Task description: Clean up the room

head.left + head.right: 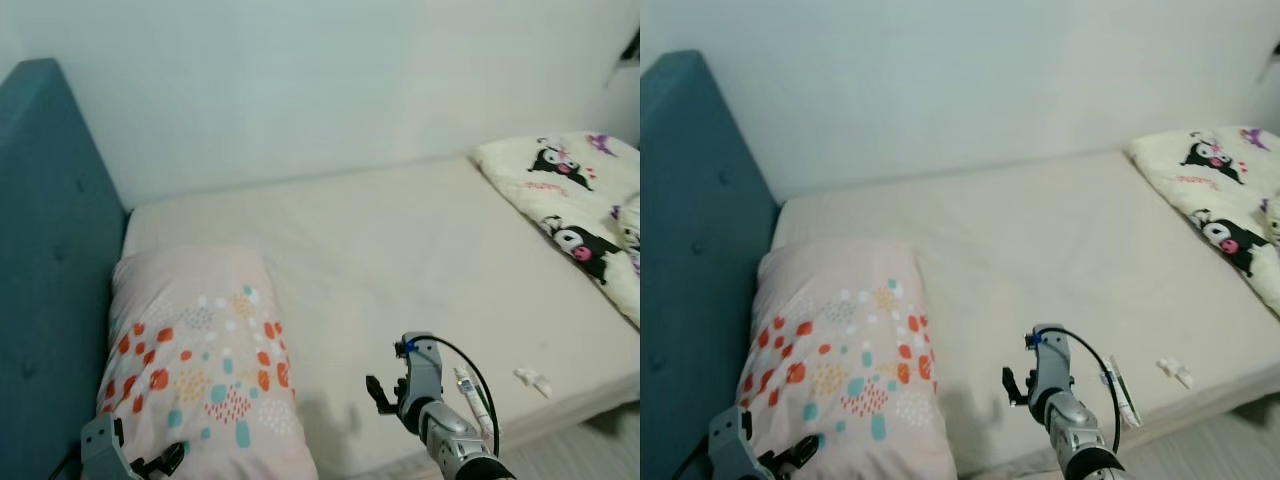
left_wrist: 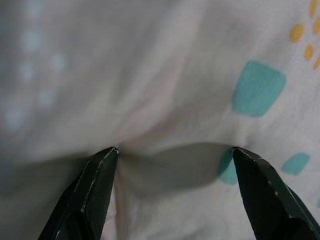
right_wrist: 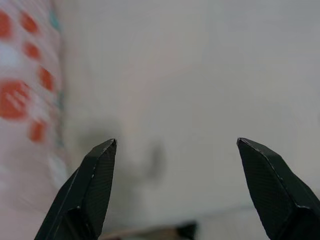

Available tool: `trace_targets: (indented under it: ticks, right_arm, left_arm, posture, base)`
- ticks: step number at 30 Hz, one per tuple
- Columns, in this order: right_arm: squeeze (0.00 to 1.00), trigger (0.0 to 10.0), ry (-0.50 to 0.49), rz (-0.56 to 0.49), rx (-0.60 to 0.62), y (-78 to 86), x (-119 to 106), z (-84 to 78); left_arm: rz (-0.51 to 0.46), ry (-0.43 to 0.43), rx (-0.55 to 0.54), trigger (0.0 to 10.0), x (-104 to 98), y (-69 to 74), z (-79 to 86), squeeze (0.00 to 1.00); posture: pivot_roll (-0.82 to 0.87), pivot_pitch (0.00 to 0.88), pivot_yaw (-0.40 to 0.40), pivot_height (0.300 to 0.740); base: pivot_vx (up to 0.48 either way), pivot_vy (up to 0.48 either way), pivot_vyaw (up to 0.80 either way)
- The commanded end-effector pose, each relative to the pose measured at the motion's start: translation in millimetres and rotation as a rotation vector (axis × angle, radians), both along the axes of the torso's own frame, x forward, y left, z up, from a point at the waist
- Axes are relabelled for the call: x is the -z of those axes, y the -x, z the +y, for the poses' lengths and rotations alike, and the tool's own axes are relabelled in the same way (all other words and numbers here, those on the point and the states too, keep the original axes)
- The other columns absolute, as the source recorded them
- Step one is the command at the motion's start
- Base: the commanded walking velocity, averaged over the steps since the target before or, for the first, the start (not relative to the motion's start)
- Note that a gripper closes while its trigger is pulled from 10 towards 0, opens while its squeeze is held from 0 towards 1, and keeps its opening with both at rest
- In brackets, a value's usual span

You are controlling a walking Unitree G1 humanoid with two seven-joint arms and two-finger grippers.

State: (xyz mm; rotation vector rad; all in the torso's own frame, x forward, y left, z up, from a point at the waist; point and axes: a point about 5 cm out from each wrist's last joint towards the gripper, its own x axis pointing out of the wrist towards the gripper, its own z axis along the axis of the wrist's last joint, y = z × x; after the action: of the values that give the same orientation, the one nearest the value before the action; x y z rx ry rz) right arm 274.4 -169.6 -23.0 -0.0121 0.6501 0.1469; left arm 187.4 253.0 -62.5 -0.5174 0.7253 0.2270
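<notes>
- The left gripper (image 2: pixel 175 152) sits low at the near end of the pillow (image 1: pixel 200 350). Its two black fingers are spread wide, with the tips pressed into the fabric. A fold of cloth bunches between them, but nothing is clamped.
- The pillow is pale pink with orange, teal and yellow dots. It lies directly under and ahead of the left gripper, along the teal headboard (image 1: pixel 45 250).
- The right gripper (image 1: pixel 385 393) is raised above the near edge of the mattress (image 1: pixel 420 260), on an arm reaching up from below. Its fingers are wide apart and empty.
- The pillow's edge is just to the left of the right gripper, and bare sheet lies ahead of it.
- A small white scrap (image 1: pixel 532 379) lies on the sheet to the right of the right gripper.
- A cartoon-print blanket (image 1: pixel 580 205) is bunched far to the right of it.
</notes>
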Motion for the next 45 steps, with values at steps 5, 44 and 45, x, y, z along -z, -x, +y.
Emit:
trace_targets:
  ticks: [5,44,45]
  right_arm:
    - [0.00,10.0,0.084,0.093,-0.022,18.3,17,-4.2]
    - [0.00,10.0,0.072,0.042,0.081,19.2,15,-17.8]
    - [0.00,10.0,0.076,0.045,0.096,19.2,15,-18.7]
  left_arm:
    - [0.090,-0.009,0.037,10.0,12,12.2,-14.9,0.00]
    - [-0.084,0.004,0.080,10.0,-10,-33.0,-29.6,0.00]
    - [-0.083,0.004,0.100,10.0,-10,-34.1,-33.5,0.00]
  posture:
    - [-0.07,0.027,-0.016,0.740]
    - [-0.09,0.045,0.003,0.740]
    - [-0.09,0.045,0.004,0.740]
  base:
    - [0.000,-0.480,0.00]
    - [0.000,-0.279,0.20]
    - [0.000,-0.472,0.00]
